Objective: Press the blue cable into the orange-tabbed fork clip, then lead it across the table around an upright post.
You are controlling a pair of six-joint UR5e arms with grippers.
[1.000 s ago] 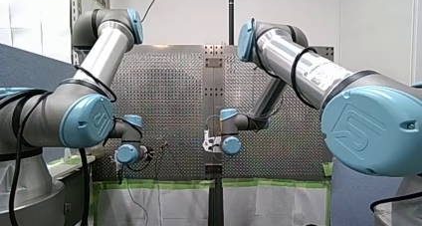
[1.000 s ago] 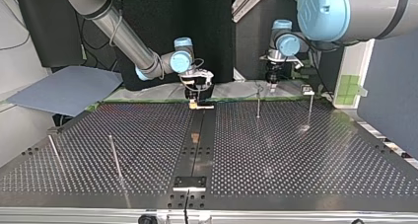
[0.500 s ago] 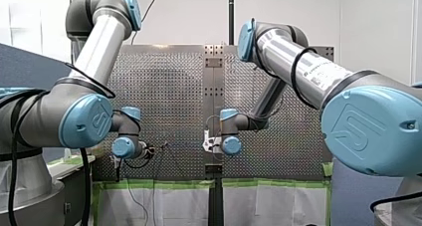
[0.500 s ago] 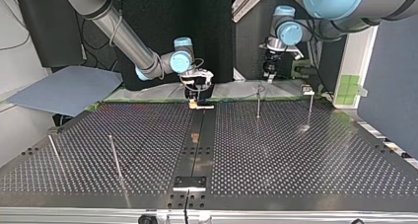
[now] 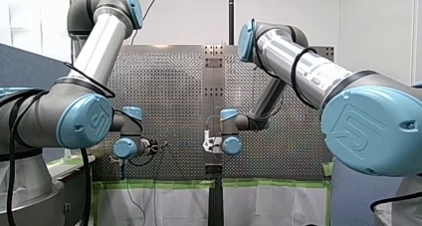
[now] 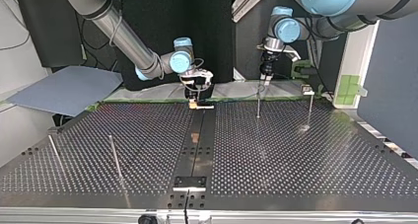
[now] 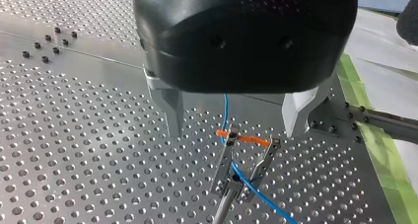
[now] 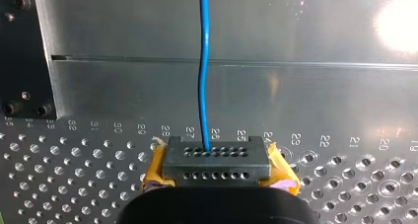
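Left claw (image 7: 234, 131): metal fingers spread, gripping nothing, risen clear of the fork clip (image 7: 240, 167) since a second ago. Blue cable (image 7: 252, 188) runs between the fork's prongs, by the orange tab (image 7: 249, 140); pressing looks done. Right claw (image 8: 217, 177) clamps the black perforated block (image 8: 217, 157) at the cable's end. Upright post (image 6: 115, 157) across the bench (image 6: 296, 160): routing not begun.

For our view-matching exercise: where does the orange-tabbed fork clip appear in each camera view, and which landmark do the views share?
Front view: the orange-tabbed fork clip, tiny, just beside my left gripper.
Top view: the thin upright under my left gripper, right of centre.
Left wrist view: the clip between the open jaws, blue cable passing between its prongs.
Right wrist view: not in it.
Shared landmark: the perforated table.
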